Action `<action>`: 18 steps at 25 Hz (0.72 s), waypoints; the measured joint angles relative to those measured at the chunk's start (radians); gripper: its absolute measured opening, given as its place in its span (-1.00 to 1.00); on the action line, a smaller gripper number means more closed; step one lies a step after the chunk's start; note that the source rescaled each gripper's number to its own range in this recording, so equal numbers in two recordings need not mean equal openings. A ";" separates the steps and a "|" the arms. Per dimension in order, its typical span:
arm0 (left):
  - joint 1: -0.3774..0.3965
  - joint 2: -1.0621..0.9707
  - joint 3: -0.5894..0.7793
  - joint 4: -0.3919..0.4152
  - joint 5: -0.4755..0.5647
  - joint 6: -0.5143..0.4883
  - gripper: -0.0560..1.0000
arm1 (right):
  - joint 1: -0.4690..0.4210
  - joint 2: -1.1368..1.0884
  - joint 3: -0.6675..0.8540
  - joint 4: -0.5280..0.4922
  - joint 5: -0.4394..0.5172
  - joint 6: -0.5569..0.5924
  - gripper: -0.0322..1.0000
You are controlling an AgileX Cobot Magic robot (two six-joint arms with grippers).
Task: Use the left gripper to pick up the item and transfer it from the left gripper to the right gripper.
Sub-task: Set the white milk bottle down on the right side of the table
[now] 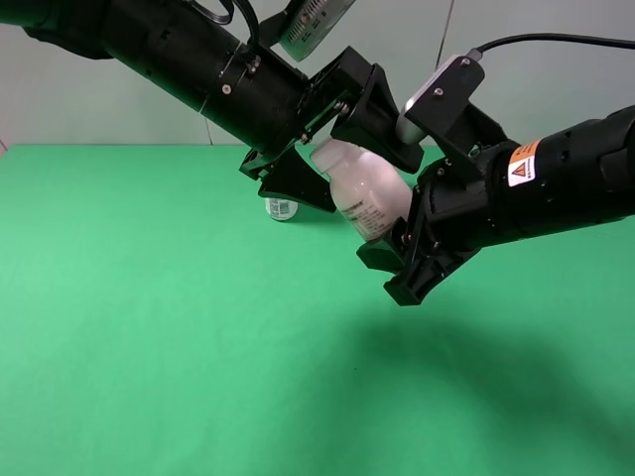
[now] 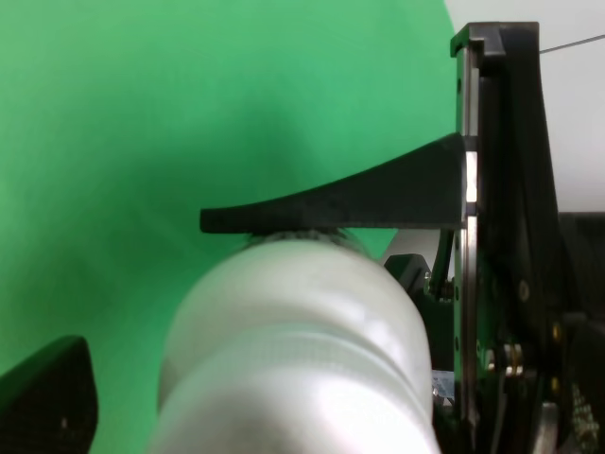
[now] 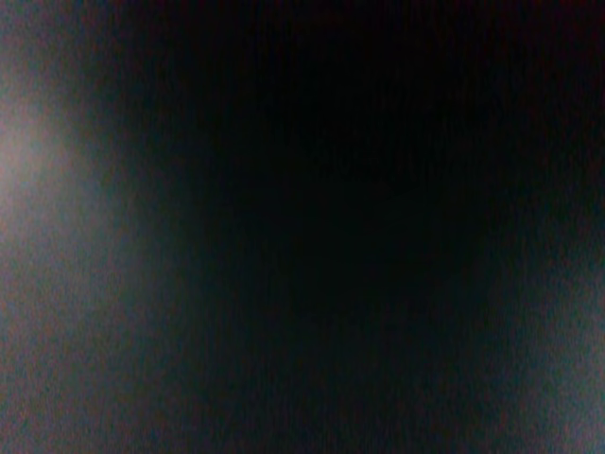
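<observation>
Exterior high view. The item (image 1: 369, 203), a squat bottle of translucent white plastic with rounded shoulders and a white screw cap, is held in the air above the counter (image 1: 149, 347), tilted, with its cap pointing up toward the left arm. A label (image 1: 363, 218) of small print wraps its lower body; the print is too small to read. What the bottle holds cannot be told.

The left gripper (image 1: 359, 169) is matt black, on a thick cylindrical arm set with small screws. Its wedge-shaped fingers are spread on either side of the cap end of the bottle.

The right gripper (image 1: 392, 248) is also black and angular, and its fingers pinch the base of the item. Its arm bears an orange-and-white sticker (image 1: 523, 164) with a warning triangle; any wording on it is illegible. A pale grey camera module (image 1: 437, 94) with a black cable (image 1: 556, 40) sits above this gripper.

The counter is covered in smooth, uniformly green material. Behind the left fingers a small pale jar (image 1: 282, 208) stands on it, its markings and contents indistinct.

Left wrist view. The item (image 2: 293, 359) fills the foreground, glossy and ribbed at the cap. One tapering black finger (image 2: 331, 203) lies against its far side, and the other finger (image 2: 47, 397) stands clear of it, with green counter (image 2: 142, 113) between.

Right wrist view. The picture is almost wholly dark, and nothing in it can be made out.
</observation>
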 joint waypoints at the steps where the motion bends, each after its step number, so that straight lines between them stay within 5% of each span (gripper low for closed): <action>1: 0.001 0.000 0.000 0.000 0.000 0.000 0.96 | 0.000 0.000 0.000 0.000 0.000 0.000 -0.80; 10: 0.001 -0.002 0.000 0.014 0.019 -0.001 0.98 | 0.000 0.000 0.000 0.000 0.000 -0.001 -0.80; 18: 0.013 -0.072 0.000 0.113 0.054 -0.039 0.98 | 0.000 0.000 0.000 0.000 -0.006 -0.002 -0.80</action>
